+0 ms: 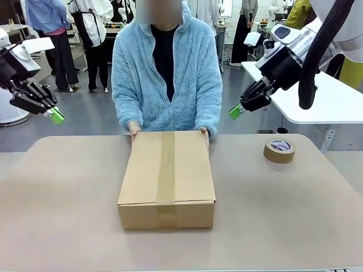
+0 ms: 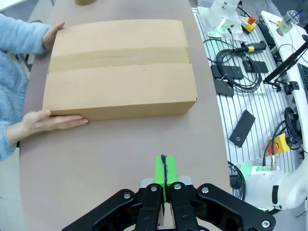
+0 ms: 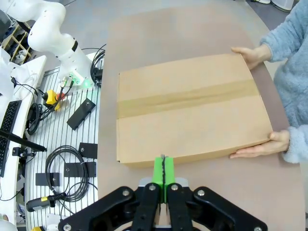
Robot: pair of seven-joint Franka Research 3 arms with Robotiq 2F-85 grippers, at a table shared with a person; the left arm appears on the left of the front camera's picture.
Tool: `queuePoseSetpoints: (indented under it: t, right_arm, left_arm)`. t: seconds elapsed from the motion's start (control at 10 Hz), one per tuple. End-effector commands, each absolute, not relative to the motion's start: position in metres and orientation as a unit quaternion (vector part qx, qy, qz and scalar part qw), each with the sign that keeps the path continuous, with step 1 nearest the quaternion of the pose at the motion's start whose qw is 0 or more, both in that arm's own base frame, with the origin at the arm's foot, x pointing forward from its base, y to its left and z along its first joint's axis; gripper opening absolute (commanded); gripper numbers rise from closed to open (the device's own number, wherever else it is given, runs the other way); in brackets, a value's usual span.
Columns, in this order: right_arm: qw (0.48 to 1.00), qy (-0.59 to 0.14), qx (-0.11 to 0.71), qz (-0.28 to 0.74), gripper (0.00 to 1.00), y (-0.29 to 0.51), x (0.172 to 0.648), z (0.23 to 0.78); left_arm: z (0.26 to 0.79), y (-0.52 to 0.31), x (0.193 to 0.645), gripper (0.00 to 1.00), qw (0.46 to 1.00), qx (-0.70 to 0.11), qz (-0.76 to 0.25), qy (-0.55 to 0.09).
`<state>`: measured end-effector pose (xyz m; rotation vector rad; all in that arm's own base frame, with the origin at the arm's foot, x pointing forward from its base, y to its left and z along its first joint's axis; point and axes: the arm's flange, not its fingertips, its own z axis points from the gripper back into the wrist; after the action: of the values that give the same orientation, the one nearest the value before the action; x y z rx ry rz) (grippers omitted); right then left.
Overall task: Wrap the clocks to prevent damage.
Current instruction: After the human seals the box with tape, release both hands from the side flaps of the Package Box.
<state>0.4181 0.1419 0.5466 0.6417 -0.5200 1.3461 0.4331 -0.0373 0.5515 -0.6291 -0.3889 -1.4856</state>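
Note:
The clocks are hidden from view. A closed brown cardboard box (image 1: 167, 175) (image 2: 120, 67) (image 3: 187, 106), sealed along its top with a strip of brown tape, lies in the middle of the table. The person's hands (image 1: 134, 129) (image 2: 43, 120) (image 3: 262, 147) hold its far end on both sides. My left gripper (image 1: 57, 116) (image 2: 163, 161) hangs shut and empty above the table's left edge. My right gripper (image 1: 235, 111) (image 3: 163, 166) is shut and empty too, raised at the right, well off the box.
A roll of brown tape (image 1: 279, 150) lies flat on the table (image 1: 57, 198) at the back right. Cables and small devices lie on the bench (image 2: 250, 96) (image 3: 62, 144) beside the table. A white table (image 1: 329, 102) stands behind at the right.

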Motion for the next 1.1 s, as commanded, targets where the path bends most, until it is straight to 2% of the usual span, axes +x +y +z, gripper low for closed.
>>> queuePoseSetpoints:
  t: [0.0, 0.2, 0.3, 0.4, 0.5, 0.6, 0.7, 0.8, 0.9, 1.0]
  right_arm:
    - [0.7, -0.234, 0.286, 0.611, 0.01, 0.143, 0.421, 0.547]
    - [0.704, -0.234, 0.289, 0.605, 0.01, 0.142, 0.418, 0.547]
    - [0.696, -0.255, 0.29, 0.604, 0.51, 0.128, 0.397, 0.543]
    - [0.696, -0.253, 0.289, 0.607, 0.6, 0.124, 0.386, 0.539]
    - [0.7, -0.252, 0.286, 0.604, 1.0, 0.127, 0.384, 0.54]
    - [0.698, -0.252, 0.282, 0.608, 1.0, 0.131, 0.383, 0.542]
    - [0.703, -0.242, 0.276, 0.609, 1.0, 0.135, 0.381, 0.54]
    - [0.702, -0.239, 0.28, 0.609, 0.85, 0.138, 0.383, 0.538]
    - [0.703, -0.237, 0.284, 0.607, 0.95, 0.139, 0.385, 0.537]
    - [0.704, -0.234, 0.285, 0.607, 1.0, 0.14, 0.384, 0.536]
  left_arm:
    - [0.551, -0.037, 0.434, 0.0, 0.67, -0.278, -0.665, -0.178]
    - [0.551, -0.037, 0.434, 0.0, 0.67, -0.278, -0.665, -0.178]
    - [0.552, -0.037, 0.433, 0.15, 0.675, -0.28, -0.661, -0.173]
    - [0.548, -0.037, 0.43, 0.59, 0.678, -0.279, -0.657, -0.178]
    - [0.549, -0.038, 0.433, 0.75, 0.679, -0.279, -0.655, -0.18]
    - [0.55, -0.038, 0.435, 1.0, 0.677, -0.28, -0.657, -0.179]
    - [0.546, -0.038, 0.431, 1.0, 0.681, -0.281, -0.652, -0.178]
    - [0.544, -0.037, 0.434, 1.0, 0.683, -0.286, -0.648, -0.176]
    - [0.544, -0.036, 0.437, 0.92, 0.683, -0.288, -0.649, -0.175]
    - [0.542, -0.035, 0.434, 1.0, 0.684, -0.289, -0.646, -0.178]
